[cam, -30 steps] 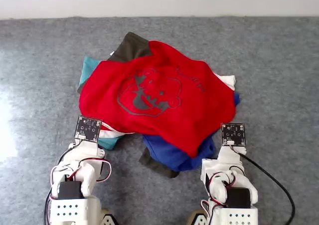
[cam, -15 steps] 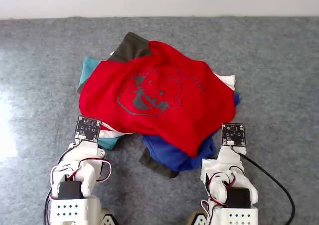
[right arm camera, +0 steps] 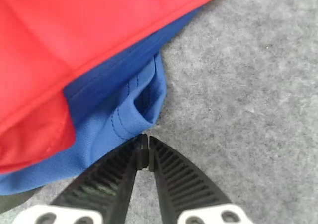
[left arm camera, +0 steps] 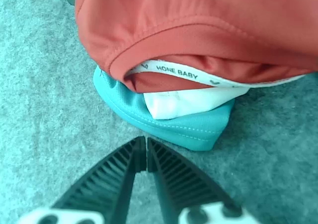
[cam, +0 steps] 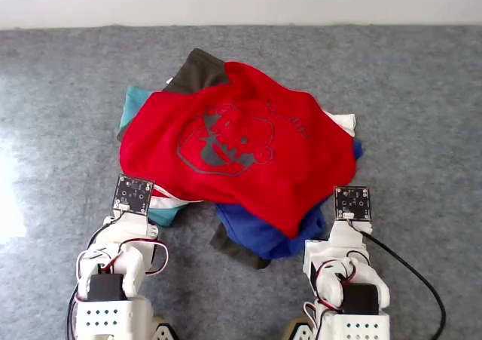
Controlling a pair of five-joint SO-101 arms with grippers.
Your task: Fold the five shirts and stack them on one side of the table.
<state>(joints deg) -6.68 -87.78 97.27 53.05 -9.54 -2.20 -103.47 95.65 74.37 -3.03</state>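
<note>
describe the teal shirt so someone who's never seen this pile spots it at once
On the gray table sits one heap of shirts topped by a red shirt. The teal shirt lies under its left side, poking out at the far and near edges. It is the only blue-green one, paler than the deep blue shirt on the right.

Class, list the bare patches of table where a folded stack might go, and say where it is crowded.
Bare table runs left of the teal shirt and right of the red shirt. A narrower strip lies beyond the dark shirt, by the wall. Crowded: the near middle, where the blue shirt spills between the left arm and right arm.
</note>
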